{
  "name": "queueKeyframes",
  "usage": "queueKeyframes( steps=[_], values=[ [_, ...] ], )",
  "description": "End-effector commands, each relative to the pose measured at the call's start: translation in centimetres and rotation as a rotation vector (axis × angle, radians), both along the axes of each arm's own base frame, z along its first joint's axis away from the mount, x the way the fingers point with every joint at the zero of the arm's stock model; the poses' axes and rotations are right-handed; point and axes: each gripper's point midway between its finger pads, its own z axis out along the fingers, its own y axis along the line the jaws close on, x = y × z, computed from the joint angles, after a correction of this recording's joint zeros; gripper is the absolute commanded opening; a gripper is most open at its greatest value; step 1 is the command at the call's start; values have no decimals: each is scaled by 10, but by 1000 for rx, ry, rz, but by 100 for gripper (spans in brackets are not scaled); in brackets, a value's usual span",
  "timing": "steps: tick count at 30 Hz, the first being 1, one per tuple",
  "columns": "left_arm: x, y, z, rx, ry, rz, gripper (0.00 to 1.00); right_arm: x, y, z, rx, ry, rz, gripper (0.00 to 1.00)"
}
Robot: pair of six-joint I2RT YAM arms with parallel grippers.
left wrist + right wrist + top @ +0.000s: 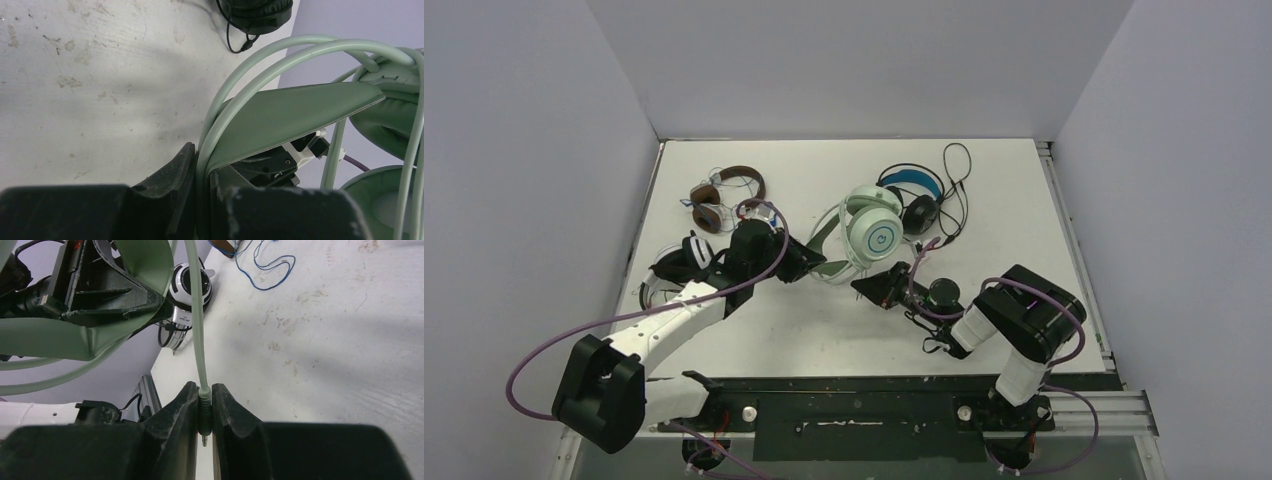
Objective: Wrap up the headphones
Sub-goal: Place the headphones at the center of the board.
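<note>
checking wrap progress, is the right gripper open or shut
Shut: the right gripper clamps the mint green cord at its plug; the cord runs straight from between its fingers.

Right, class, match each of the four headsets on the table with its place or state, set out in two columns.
1 mint green headset
2 brown headset
3 black headset with blue headband
4 white striped headset

A far back, left side
B headband clamped in the left gripper
C left of that gripper, nearer than the brown one
D just right of the mint one

Pairs: 1-B, 2-A, 3-D, 4-C
</note>
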Motion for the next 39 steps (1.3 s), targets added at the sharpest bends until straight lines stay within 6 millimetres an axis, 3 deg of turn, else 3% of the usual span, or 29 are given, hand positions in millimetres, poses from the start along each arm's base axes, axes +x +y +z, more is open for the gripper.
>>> queueKeyframes(
  steps=[1, 7, 11, 21, 24, 31, 34, 39],
  values=[
    [30, -6, 72, -153, -194, 54, 0, -13, 13, 19, 66, -33, 96, 0],
    [50, 33, 42, 47, -192, 247, 0, -20, 21, 12, 7, 18, 91, 0],
    [60, 45, 18, 146, -183, 297, 0, -23, 29, 5, 2, 84, 79, 0],
    [54, 89, -47, 440, -100, 431, 0, -20, 41, -22, -28, 214, 42, 0],
    [51, 90, -61, 468, -56, 446, 0, -21, 44, -28, -24, 242, 34, 0],
    [45, 88, -65, 676, -97, 460, 0, -20, 50, -40, -34, 308, 33, 0],
    [39, 76, -74, 719, -99, 418, 0, -22, 43, -41, -27, 316, 7, 6],
    [29, 50, -92, 754, -75, 344, 0, -29, 27, -49, -39, 352, -36, 0]
  ],
)
